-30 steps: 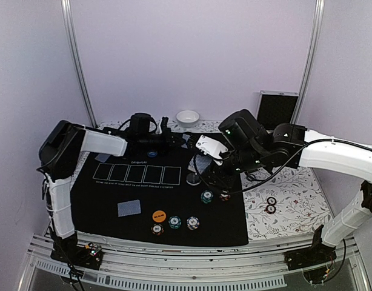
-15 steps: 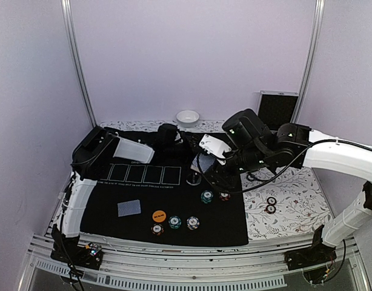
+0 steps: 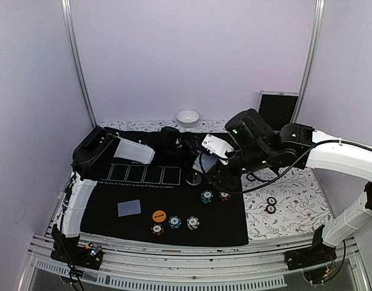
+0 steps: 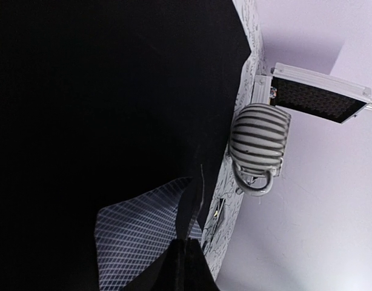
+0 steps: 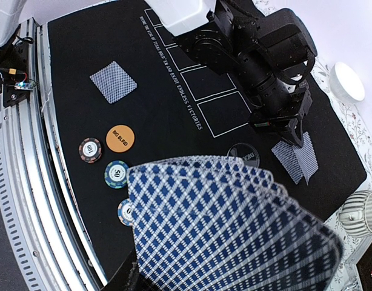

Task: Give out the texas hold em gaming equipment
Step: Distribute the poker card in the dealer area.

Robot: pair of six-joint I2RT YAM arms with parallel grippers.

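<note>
- Right claw (image 3: pixel 210 171) grips a fan of cards (image 5: pixel 234 230) above the black mat (image 3: pixel 107 197).
- Left claw (image 5: pixel 292 132) is closed tight over two cards (image 5: pixel 295 159) near the mat's far edge.

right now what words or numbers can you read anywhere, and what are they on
"BIG BLIND": orange disc.
"ENDLESS VICTORIES": end of the white line printed on the black mat; its start is too blurred.
Clear disc: lettering too blurred.
Poker chips: marks too small.
Fanned playing cards: backs only, no text.
</note>
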